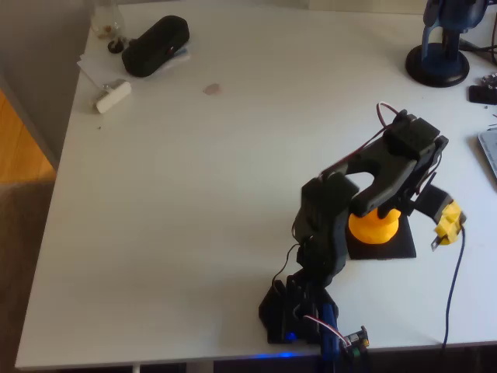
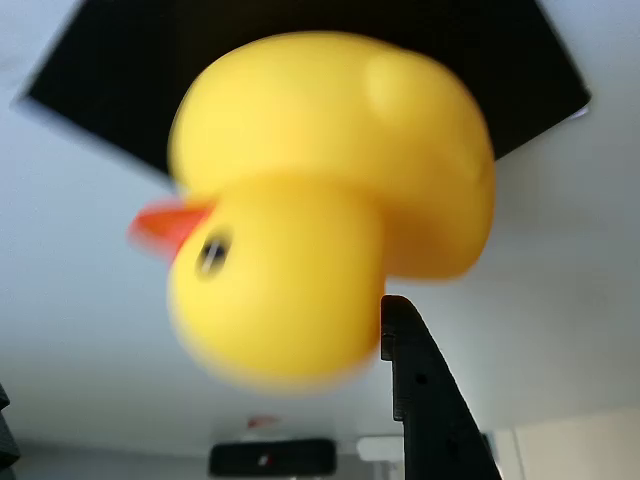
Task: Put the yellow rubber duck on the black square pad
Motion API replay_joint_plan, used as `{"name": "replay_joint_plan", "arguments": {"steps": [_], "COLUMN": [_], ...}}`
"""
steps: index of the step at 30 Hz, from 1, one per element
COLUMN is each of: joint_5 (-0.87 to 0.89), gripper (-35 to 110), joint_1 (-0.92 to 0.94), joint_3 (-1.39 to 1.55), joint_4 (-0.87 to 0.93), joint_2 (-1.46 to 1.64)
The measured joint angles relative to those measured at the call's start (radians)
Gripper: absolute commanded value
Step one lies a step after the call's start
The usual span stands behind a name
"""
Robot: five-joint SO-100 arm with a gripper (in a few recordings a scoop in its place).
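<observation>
The yellow rubber duck [image 1: 374,226] rests on the black square pad [image 1: 397,247] near the table's front right in the overhead view. The black arm arches over it and hides its top. My gripper [image 1: 415,223] stands open: its yellow wrist camera is off to the duck's right, apart from it, and the fingers are at the duck, hidden under the arm. In the wrist view the duck [image 2: 320,200] looms large and blurred, with the pad [image 2: 120,80] behind it. One black finger [image 2: 420,400] stands right beside the duck's head.
A black oblong pouch [image 1: 155,45], papers and a white block [image 1: 112,95] lie at the back left. A blue stand [image 1: 439,62] sits at the back right. The arm's base [image 1: 299,311] and a cable [image 1: 454,287] are at the front edge.
</observation>
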Motion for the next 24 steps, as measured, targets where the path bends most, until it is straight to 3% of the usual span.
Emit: {"name": "replay_joint_plan", "arguments": {"steps": [8, 14, 24], "joint_5": [0.005, 0.106, 0.261], "gripper": [44, 44, 39], "joint_1": [-0.121, -0.334, -0.66], "joint_3": [0.003, -0.003, -0.003], "joint_4": [0.074, 0.123, 0.034], "joint_2": [0.334, 0.431, 0.488]}}
